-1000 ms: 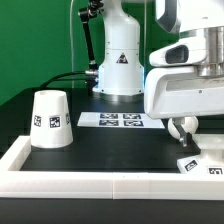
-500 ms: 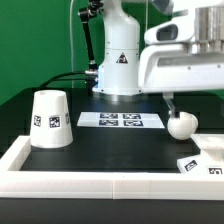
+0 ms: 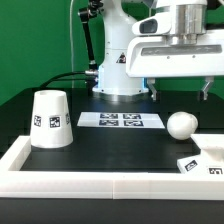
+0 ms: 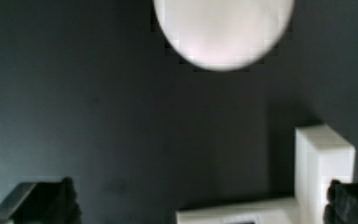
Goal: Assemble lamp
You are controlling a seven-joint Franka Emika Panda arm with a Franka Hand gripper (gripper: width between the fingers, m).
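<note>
The claw [image 3: 177,92] hangs spread wide and empty in front of the bulb [image 3: 181,124], which lies loose on the table [image 3: 110,150] near the base [image 3: 205,163], probably parked handy for fitting, with the shade [image 3: 50,120] well apart.

Tool [image 3: 178,92] hangs high, ptg straight down, jaws wide apart; arm base [image 3: 118,62] upright behind.
</note>
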